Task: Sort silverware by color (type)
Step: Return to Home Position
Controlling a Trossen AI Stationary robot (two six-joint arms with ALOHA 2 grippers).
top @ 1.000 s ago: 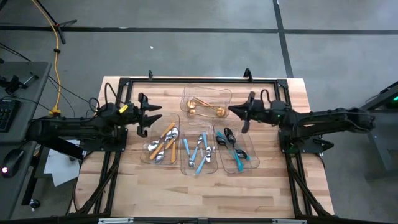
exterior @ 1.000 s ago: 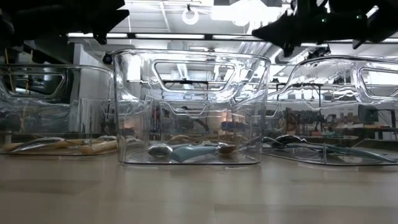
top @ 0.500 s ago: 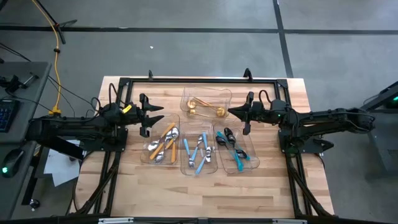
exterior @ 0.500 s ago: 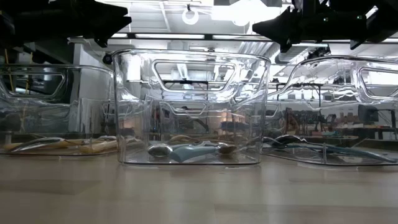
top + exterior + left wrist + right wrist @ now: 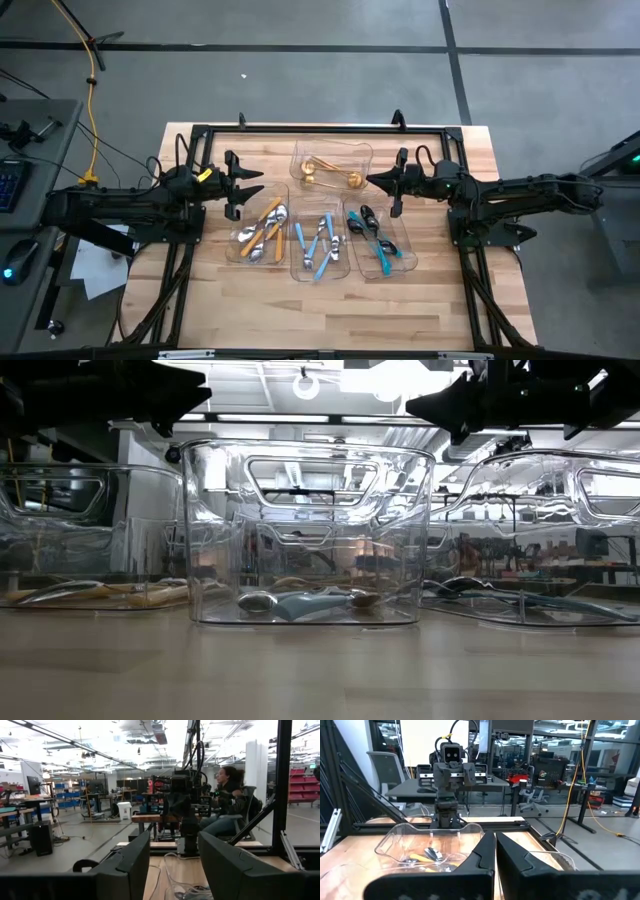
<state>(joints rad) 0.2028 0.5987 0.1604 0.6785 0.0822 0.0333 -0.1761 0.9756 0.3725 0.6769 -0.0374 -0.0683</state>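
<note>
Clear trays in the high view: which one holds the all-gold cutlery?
The single tray beyond the row of three: it holds gold cutlery; those three hold orange handles, light-blue handles and teal handles.

Low view: left tray (image 5: 60, 530) cut by left edge, right tray (image 5: 560, 540) by right edge | left arm (image 5: 100, 390), right arm (image 5: 520, 395) cropped at top | orange-handled cutlery (image 5: 90, 595) and teal-handled cutlery (image 5: 520, 600) blurred behind plastic | high view: gold cutlery (image 5: 330, 177) too small to tell type | right wrist view: far tray (image 5: 420, 845) partly behind right gripper (image 5: 491, 836) | left wrist view: person (image 5: 232, 802) part-hidden by right arm
</note>
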